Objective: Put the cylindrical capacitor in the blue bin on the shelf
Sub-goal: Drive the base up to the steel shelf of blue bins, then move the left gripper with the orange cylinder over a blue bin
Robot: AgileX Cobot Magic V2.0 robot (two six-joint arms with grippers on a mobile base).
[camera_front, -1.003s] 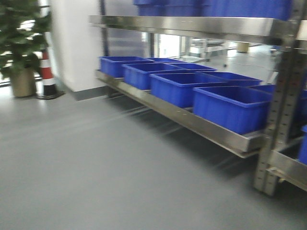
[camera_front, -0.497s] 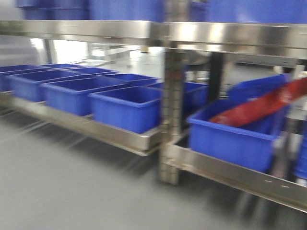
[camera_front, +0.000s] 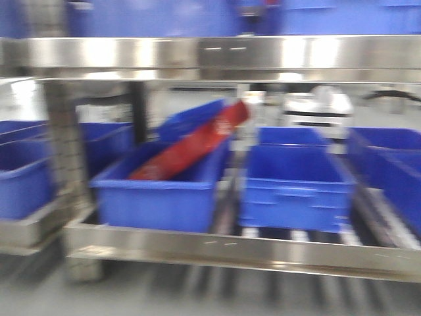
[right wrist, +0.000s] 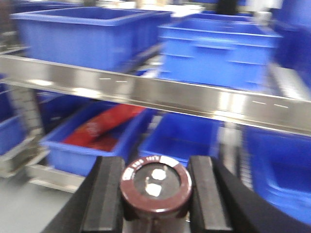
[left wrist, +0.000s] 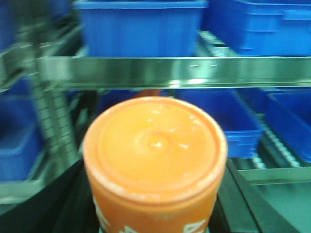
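1. several tiers of the steel shelf fill the front view, blurred, with ledges running left to right.
2. blue bins sit side by side on the lower ledge; one holds a red bag lying slantwise.
3. orange cylinder, flat end toward the left wrist camera; dark parts of the left gripper flank it, and its grip cannot be told.
4. right gripper, fingers clamped on the capacitor in front of the shelf: terminal end faces the camera, long axis running away between the fingers.
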